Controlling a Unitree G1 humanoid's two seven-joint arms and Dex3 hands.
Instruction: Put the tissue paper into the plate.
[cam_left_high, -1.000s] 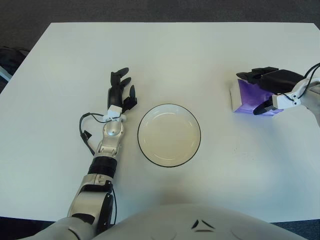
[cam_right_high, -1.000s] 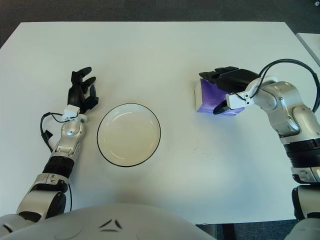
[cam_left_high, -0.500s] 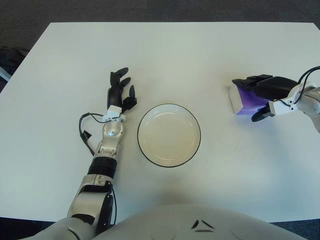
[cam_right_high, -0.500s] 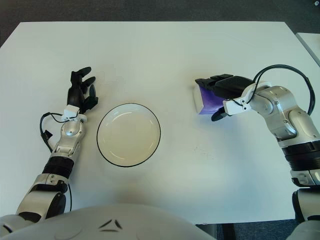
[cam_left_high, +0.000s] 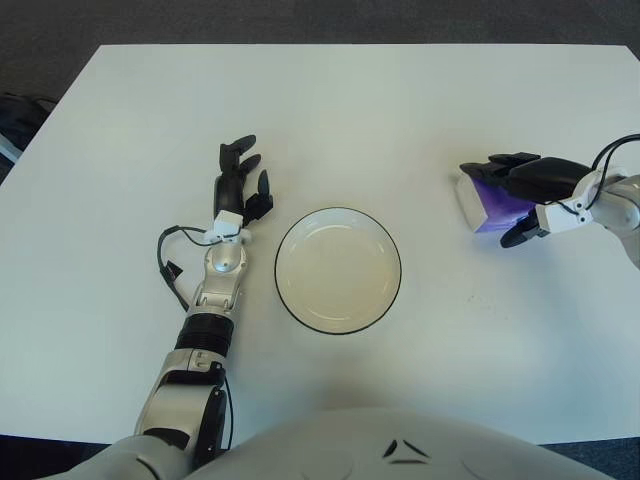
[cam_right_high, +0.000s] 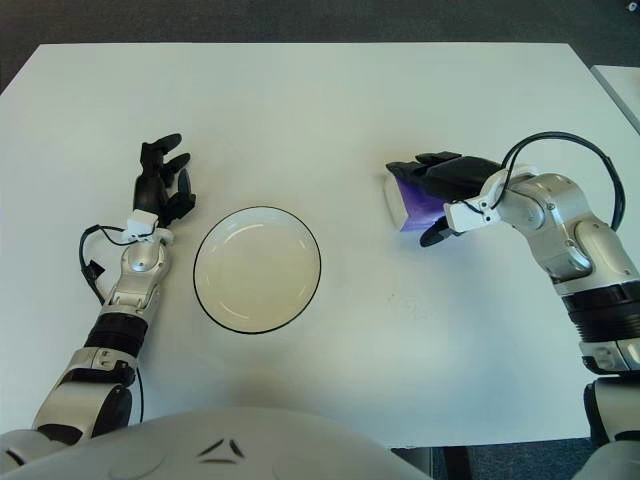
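Right now our right hand (cam_right_high: 440, 195) is wrapped around the purple tissue pack (cam_right_high: 412, 203), fingers over the top and thumb below, at the table's (cam_right_high: 330, 100) right side, well apart from the plate (cam_right_high: 257, 269). We should keep the squeeze firm, lift clear, then carry left over the rim. Plate holds nothing. Left hand (cam_right_high: 161, 182) shows just left of it, fingers loosely spread.

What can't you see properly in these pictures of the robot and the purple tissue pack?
- Tissue pack: mostly covered by the right hand in both views, so any writing is hidden.
- Right hand's grip: its firmness on the pack can't be made out.
- Right arm: cut off by the left eye view's edge.
- Left hand, beside the plate: touching the table is unclear.
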